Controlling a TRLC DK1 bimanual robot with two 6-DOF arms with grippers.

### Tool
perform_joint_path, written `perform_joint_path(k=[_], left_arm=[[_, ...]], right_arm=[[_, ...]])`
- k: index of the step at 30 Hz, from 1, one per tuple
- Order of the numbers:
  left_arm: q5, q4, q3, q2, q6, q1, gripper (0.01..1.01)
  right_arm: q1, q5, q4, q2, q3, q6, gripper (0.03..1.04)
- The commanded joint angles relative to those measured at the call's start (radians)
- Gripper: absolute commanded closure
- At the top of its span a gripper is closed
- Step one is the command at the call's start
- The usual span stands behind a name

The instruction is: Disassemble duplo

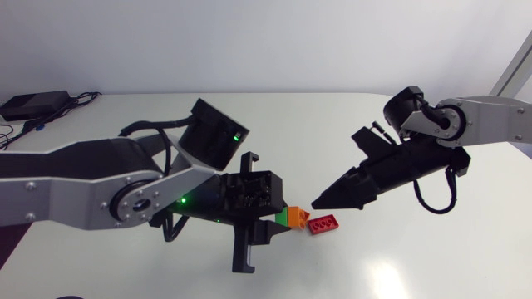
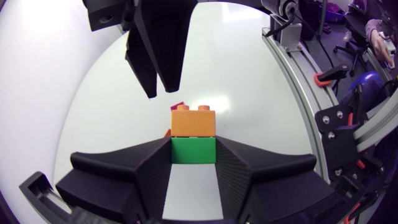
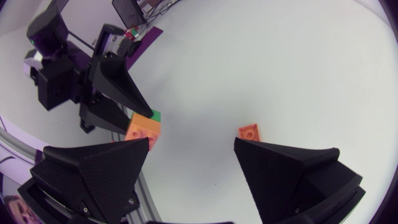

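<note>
My left gripper (image 1: 277,221) is shut on a green brick (image 2: 193,150) that has an orange brick (image 2: 193,121) stuck on its far side. The pair juts out past the fingertips, well above the table (image 1: 399,266). A red brick (image 1: 324,223) lies loose on the table. My right gripper (image 3: 193,155) is open with nothing between its fingers, its tips (image 1: 321,202) hovering well above the red brick (image 3: 249,131). In the right wrist view the orange brick (image 3: 143,130) sits ahead of the gripper, off to one side.
A black box with cables (image 1: 33,104) lies at the table's far left corner. In the left wrist view my right gripper's fingers (image 2: 158,56) hang just beyond the orange brick.
</note>
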Motion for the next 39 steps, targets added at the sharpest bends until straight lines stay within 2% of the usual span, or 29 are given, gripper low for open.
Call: perform_joint_path(k=[1, 5, 10, 18, 24, 29, 34, 39], left_arm=[[-0.043, 0.069, -0.051, -0.015, -0.044, -0.019, 0.784], [-0.086, 0.192, -0.089, -0.017, -0.087, -0.02, 0.784], [-0.132, 0.328, -0.138, -0.017, -0.133, -0.026, 0.784], [-0.13, 0.363, -0.123, -0.032, -0.187, -0.03, 0.784], [-0.132, 0.369, -0.101, -0.024, -0.199, -0.042, 0.784], [-0.132, 0.377, -0.091, -0.014, -0.196, -0.043, 0.784], [-0.132, 0.386, -0.08, -0.004, -0.196, -0.039, 0.784], [-0.132, 0.394, -0.078, 0.005, -0.197, -0.037, 0.784]], right_arm=[[-0.037, -0.058, -0.054, 0.014, 0.027, 0.015, 0.07], [-0.043, -0.115, -0.1, 0.007, 0.043, 0.018, 0.07], [-0.019, -0.151, -0.097, 0.014, 0.054, 0.04, 0.09], [0.016, -0.158, -0.062, 0.061, 0.065, 0.066, 0.09], [0.024, -0.158, -0.062, 0.067, 0.086, 0.072, 0.14], [0.044, -0.158, -0.062, 0.064, 0.094, 0.081, 0.25], [0.056, -0.158, -0.06, 0.066, 0.091, 0.083, 0.51], [0.056, -0.158, -0.06, 0.053, 0.086, 0.084, 0.69]])
